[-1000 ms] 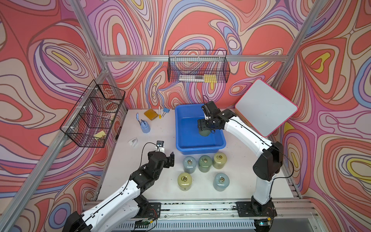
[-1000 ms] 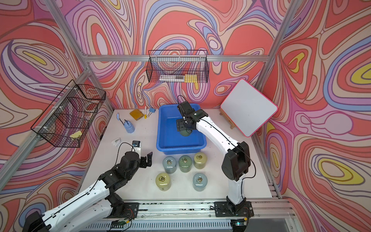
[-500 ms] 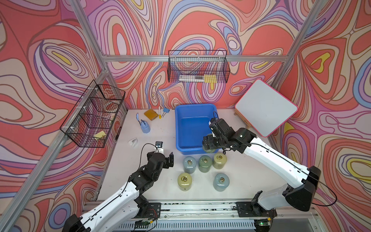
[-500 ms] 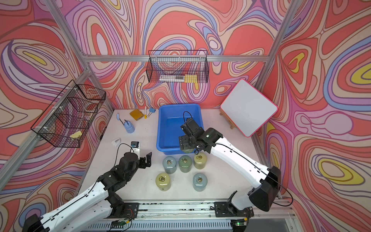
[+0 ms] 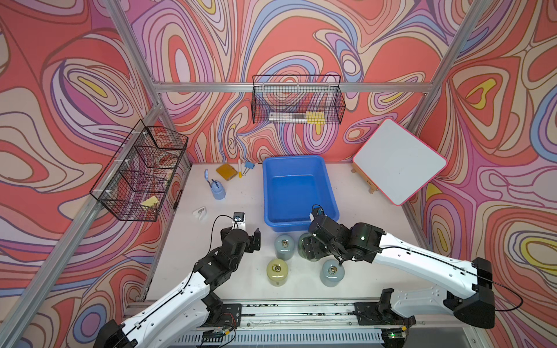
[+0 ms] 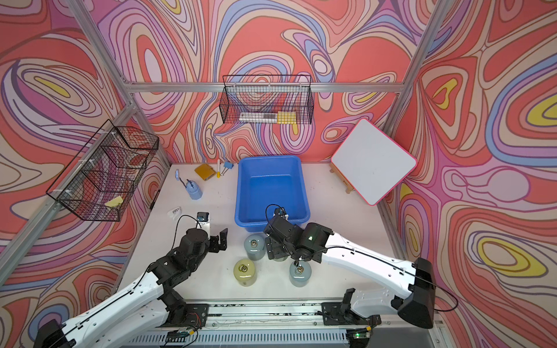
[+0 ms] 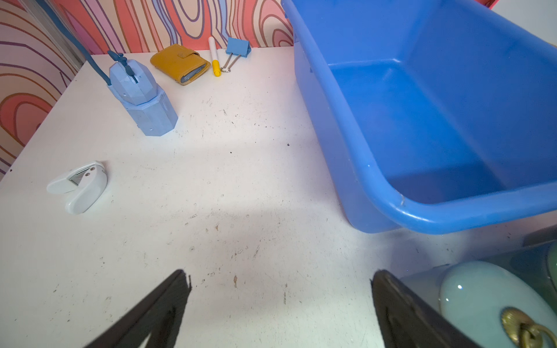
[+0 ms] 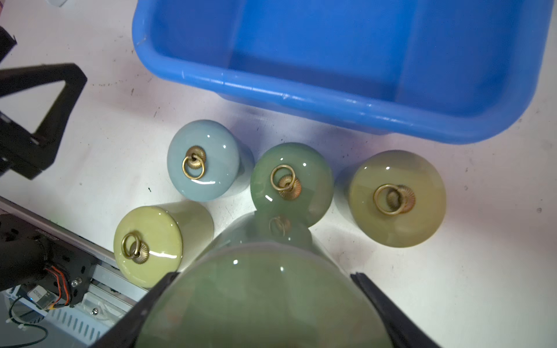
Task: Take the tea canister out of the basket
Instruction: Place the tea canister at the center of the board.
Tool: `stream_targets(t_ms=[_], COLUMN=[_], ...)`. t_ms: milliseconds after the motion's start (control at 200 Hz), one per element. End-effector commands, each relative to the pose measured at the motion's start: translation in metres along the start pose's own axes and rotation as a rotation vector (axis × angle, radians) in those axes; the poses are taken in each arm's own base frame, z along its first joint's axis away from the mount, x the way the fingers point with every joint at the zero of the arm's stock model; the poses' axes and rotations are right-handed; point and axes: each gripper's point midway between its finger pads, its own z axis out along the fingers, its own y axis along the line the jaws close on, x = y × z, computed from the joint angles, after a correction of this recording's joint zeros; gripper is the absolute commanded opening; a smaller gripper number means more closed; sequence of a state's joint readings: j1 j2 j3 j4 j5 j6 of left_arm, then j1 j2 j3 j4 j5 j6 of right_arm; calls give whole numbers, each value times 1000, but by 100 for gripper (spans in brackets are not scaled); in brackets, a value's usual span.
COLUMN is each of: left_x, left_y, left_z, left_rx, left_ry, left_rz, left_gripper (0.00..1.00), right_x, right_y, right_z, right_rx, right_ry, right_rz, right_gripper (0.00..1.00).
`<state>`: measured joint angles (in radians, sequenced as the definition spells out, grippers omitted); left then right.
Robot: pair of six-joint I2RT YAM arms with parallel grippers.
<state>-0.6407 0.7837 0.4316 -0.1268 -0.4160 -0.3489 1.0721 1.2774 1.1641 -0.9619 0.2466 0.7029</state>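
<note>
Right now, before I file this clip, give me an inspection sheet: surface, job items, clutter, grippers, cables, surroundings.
Surface: white table, scuffed and speckled; no spill seen.
Job's things: basket empty; green tea canister outside it, carried near other canisters standing in front of the basket.
Clutter: pale blue bottle, yellow wallet, marker, binder clip, white punch, all on the left arm's side of the basket.
Grippers: left gripper open, empty; right gripper shut on the tea canister.
Cables: black cable along each arm; no snag seen.
Surroundings: back wire basket and side wire basket on the walls; whiteboard propped at the right rear.
</note>
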Motion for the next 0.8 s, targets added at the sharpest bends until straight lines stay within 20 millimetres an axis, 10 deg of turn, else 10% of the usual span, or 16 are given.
stream_targets(t_ms=[0, 796], left_x=[1, 1], left_y=[3, 3], left_z=[3, 3], left_rx=[-18, -18], left_ry=[-8, -9], left_rz=[-16, -17], left_gripper=[99, 99], right_x=[-5, 59], right_y=[18, 46], right_z=[-2, 58], right_rx=[-36, 14], right_ry=[-68, 52], right_rz=[49, 54], right_gripper=[64, 64])
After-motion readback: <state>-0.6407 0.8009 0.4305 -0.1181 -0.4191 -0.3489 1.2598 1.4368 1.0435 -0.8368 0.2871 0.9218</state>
